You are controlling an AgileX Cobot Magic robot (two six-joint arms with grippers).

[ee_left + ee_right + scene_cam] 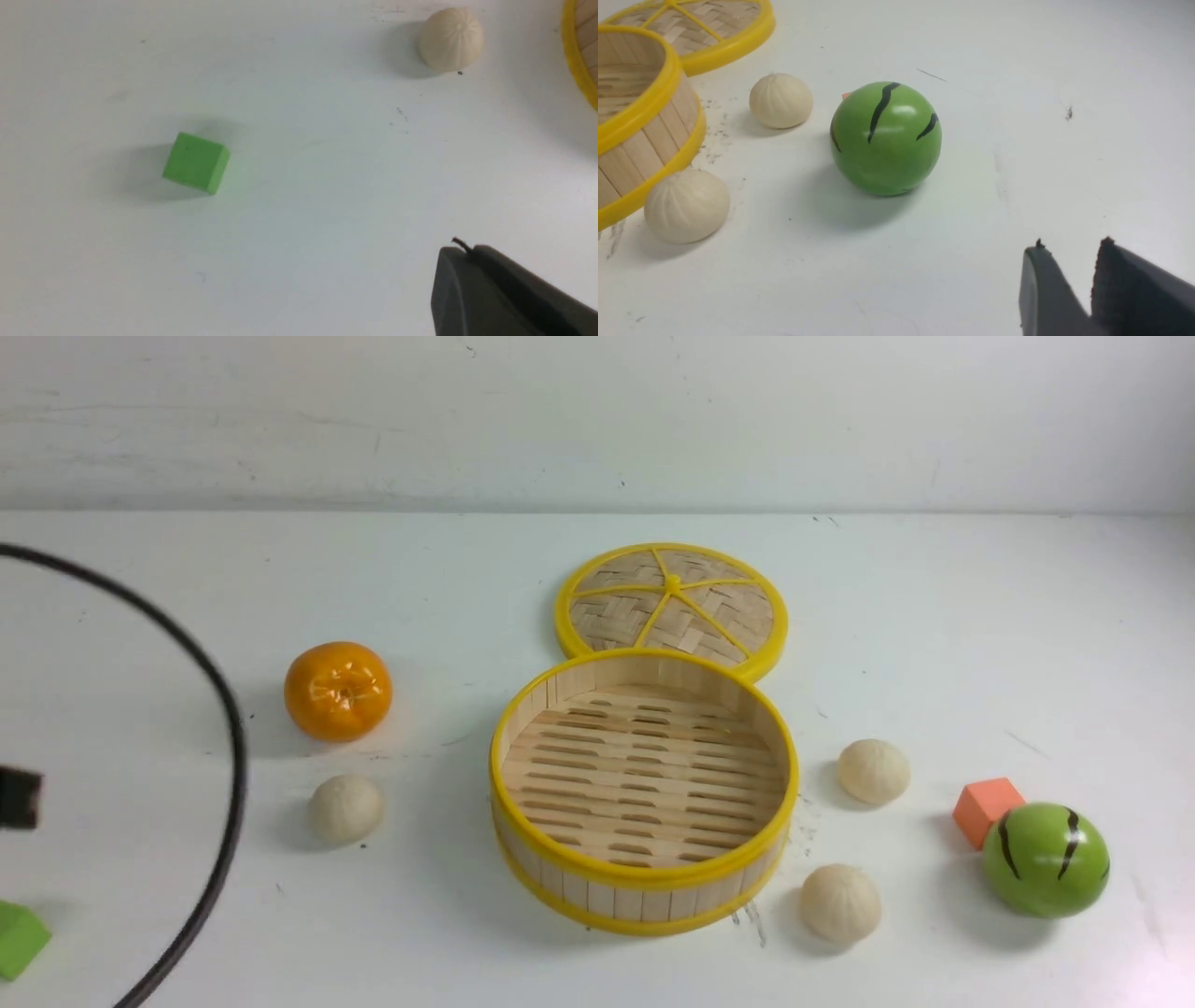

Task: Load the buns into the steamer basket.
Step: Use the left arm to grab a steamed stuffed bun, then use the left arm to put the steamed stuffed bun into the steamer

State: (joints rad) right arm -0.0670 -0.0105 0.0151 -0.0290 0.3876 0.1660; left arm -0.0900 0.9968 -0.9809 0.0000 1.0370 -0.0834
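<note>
The left claw (467, 254) appears clenched on nothing, though only its tip shows. The first bun (451, 39) lies ahead of it, near the steamer basket (577, 56). The right claw (1071, 247), partly open and empty, faces a green striped ball (886, 138). Left of the ball, the nearer bun (686, 205) and the farther bun (781, 100) sit outside the basket.

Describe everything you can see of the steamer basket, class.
The steamer basket is round and shallow. Its wall is made of upright pale bamboo strips bound by yellow plastic rims at top and bottom, and its floor is slatted with gaps. It stands upright and open on the white table, near the middle, holding nothing. In the front view its far rim overlaps the edge of the lid; whether they touch cannot be told.
</note>
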